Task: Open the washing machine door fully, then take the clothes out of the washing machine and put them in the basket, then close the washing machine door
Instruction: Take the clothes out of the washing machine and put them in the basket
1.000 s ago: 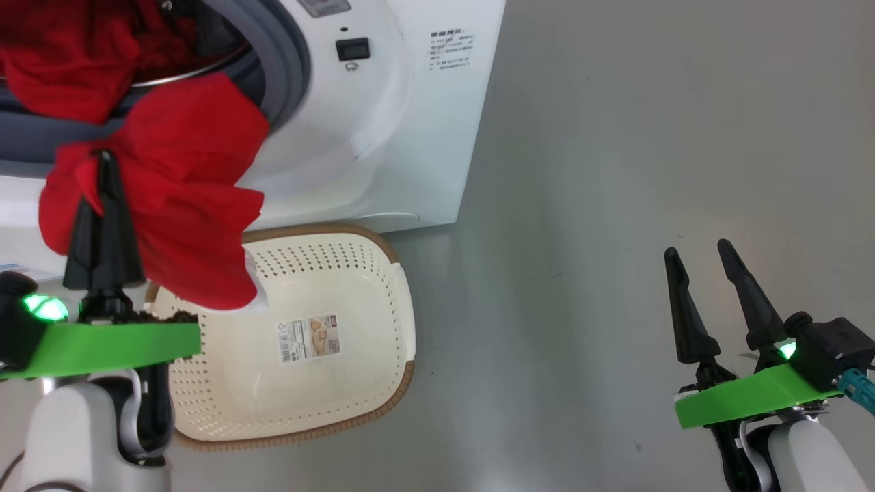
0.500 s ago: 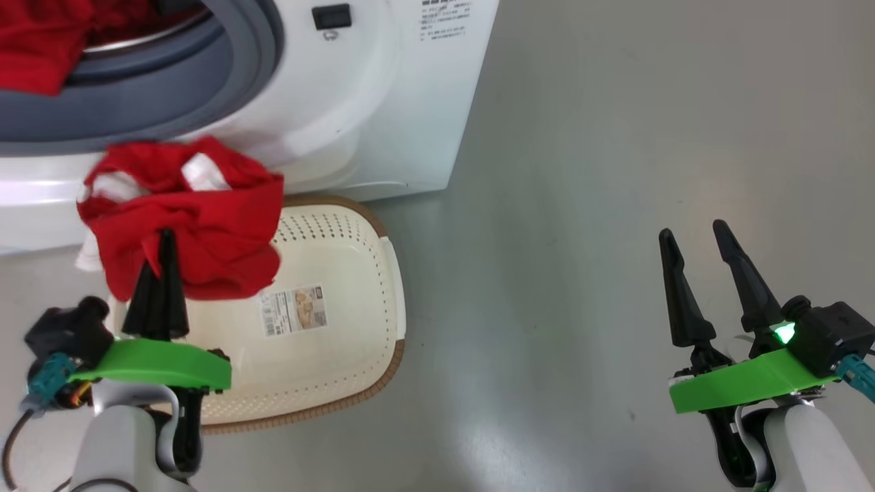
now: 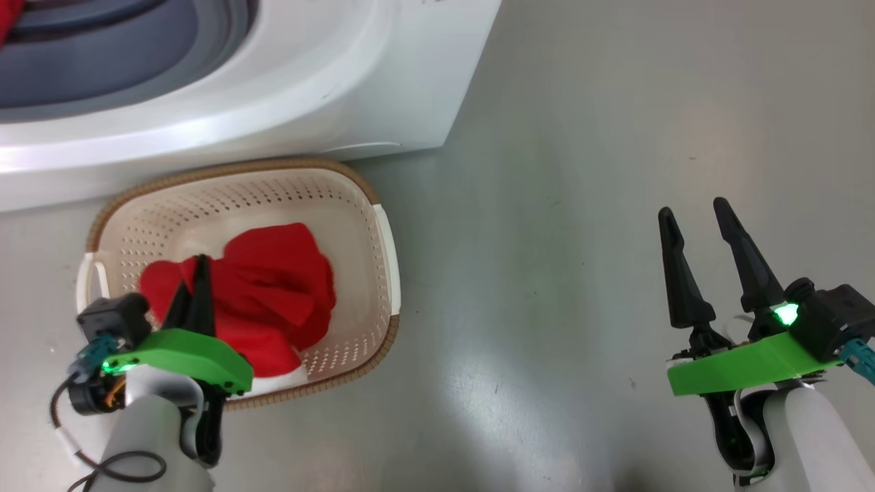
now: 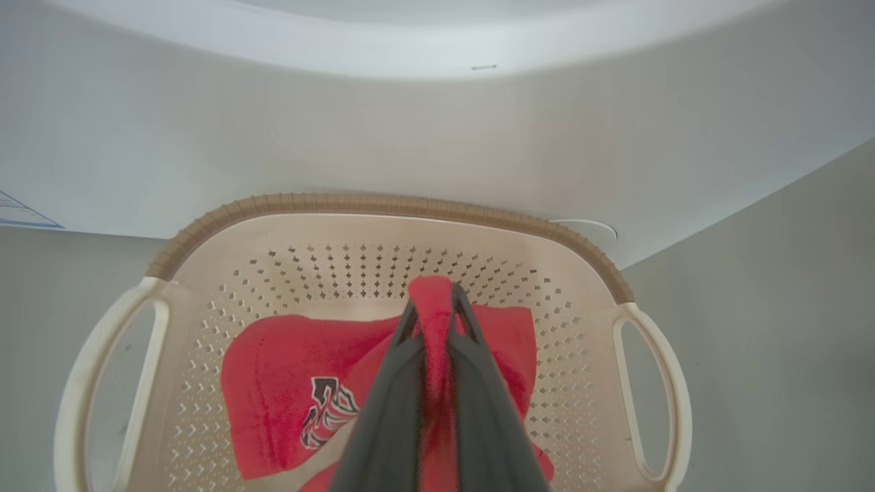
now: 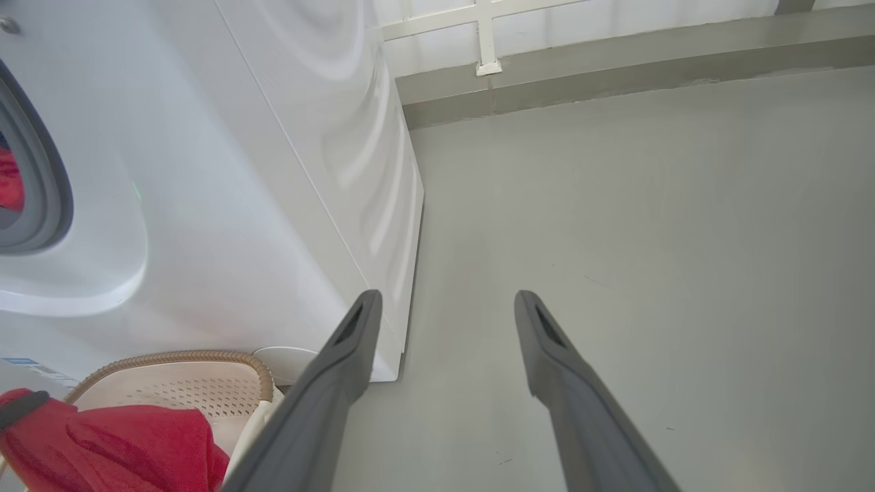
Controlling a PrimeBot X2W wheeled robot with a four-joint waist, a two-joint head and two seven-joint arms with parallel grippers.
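While clenched on a raised fold of the red clothes point(image 3: 273, 294), sat low inside the basket point(image 3: 225, 166) (left claw point(image 4: 434, 304)), fingers nearly closed with fabric squeezed between. Lay heaped on the basket bottom otherwise, a black-and-white print point(image 4: 328, 413) facing up. Stood on the grey floor point(image 3: 581, 205), just before the washing machine point(image 3: 307, 89) (basket). Hovered spread wide and empty over the floor, well apart from the basket (right claw point(image 3: 694, 210)).

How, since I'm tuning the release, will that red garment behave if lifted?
Probably floppy: the red garment lies crumpled in folds in the basket. Likely light, as the left gripper holds it by one thin pinch.
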